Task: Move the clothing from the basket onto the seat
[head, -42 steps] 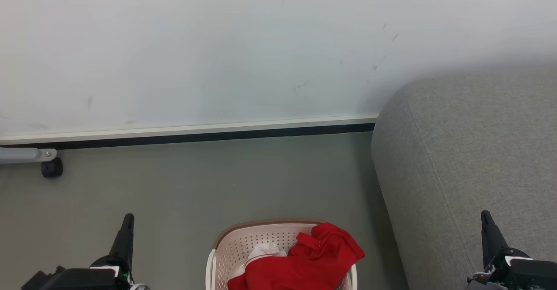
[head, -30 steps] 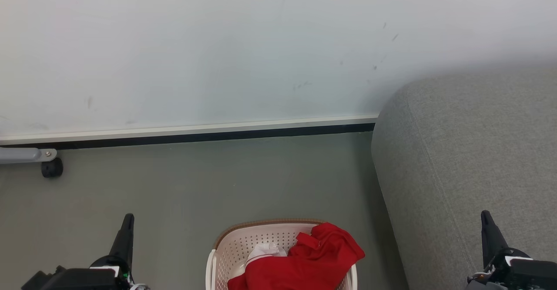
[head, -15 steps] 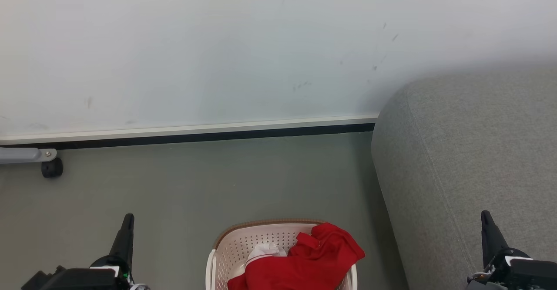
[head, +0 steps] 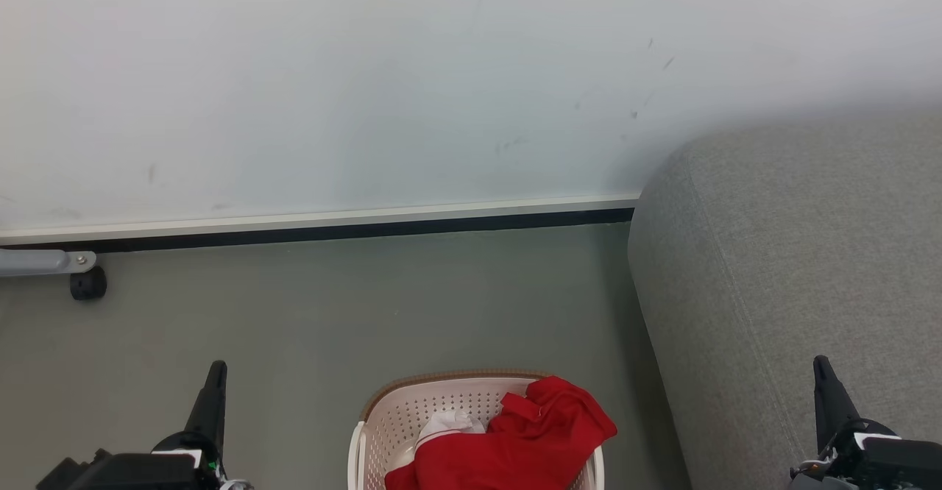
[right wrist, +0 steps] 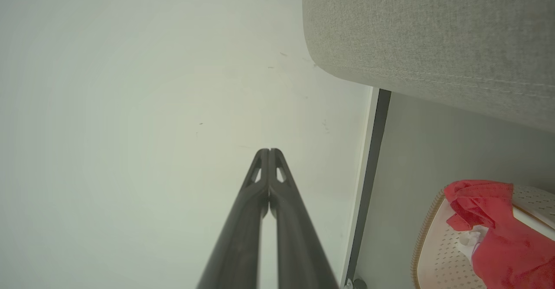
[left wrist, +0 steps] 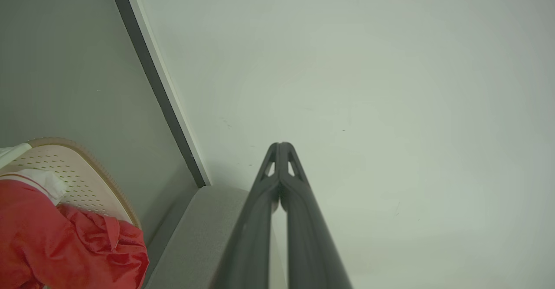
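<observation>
Red clothing lies heaped in the basket, the grey seat just right of the basket, the left pincer and right pincer flanking it, each with its 2 fingers together.

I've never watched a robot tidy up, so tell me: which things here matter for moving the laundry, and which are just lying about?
For the job: red clothing, cream basket holding it, grey seat.
Just lying about: black castor on a grey bar, skirting board.
</observation>
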Available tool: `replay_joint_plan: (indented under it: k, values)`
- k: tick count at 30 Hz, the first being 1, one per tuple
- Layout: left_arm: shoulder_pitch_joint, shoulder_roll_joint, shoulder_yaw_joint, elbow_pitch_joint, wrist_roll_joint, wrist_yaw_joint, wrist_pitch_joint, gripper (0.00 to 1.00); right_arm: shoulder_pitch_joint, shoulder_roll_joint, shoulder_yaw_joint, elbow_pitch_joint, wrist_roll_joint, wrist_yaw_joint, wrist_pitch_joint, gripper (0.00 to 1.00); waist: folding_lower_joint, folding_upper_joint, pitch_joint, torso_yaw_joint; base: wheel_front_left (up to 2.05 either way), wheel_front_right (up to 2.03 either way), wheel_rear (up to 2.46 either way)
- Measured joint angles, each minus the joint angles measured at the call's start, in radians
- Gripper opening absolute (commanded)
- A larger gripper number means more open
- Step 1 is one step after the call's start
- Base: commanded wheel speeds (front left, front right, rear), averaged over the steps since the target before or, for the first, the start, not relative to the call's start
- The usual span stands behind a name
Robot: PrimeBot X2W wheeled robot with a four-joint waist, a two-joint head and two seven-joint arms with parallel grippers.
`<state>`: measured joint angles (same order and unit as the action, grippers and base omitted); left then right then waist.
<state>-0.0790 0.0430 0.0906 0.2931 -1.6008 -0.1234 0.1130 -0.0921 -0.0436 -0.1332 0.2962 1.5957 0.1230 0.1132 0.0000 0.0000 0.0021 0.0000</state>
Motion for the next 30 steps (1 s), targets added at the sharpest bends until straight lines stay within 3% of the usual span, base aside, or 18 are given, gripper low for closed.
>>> replay_joint_plan:
  k: [30]
  values:
    - [0.000,0.000,0.000,0.000,0.000,0.000,0.000,0.00,0.000,0.000,0.000,0.000,0.000,0.000,0.000,0.00,0.0000,0.0000,0.000,0.000,0.00,0.00,0.00]
